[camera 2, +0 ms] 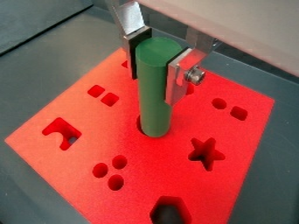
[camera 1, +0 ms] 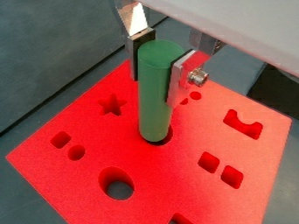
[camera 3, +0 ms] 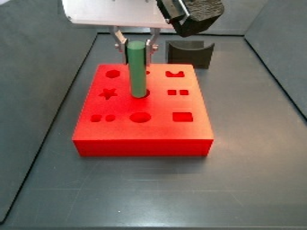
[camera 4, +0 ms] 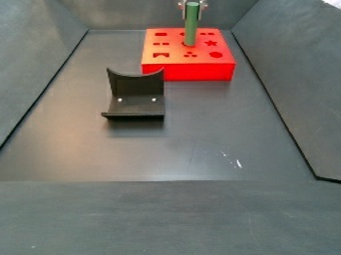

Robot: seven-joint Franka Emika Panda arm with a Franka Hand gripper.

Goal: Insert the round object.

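My gripper (camera 1: 162, 54) hangs over the middle of the flat red foam block (camera 1: 70, 144) with shaped cut-outs, my flat silver fingers (camera 1: 136, 19) clamped on the upper end of the long, smooth green cylindrical peg (camera 1: 156, 92). The peg stands upright, its lower end just above a round hole near the block's centre, as both wrist views show (camera 2: 156, 87). In a side view the dark L-shaped fixture (camera 4: 134, 97) stands on the grey floor (camera 4: 200, 139), well apart from the block (camera 4: 213, 68).
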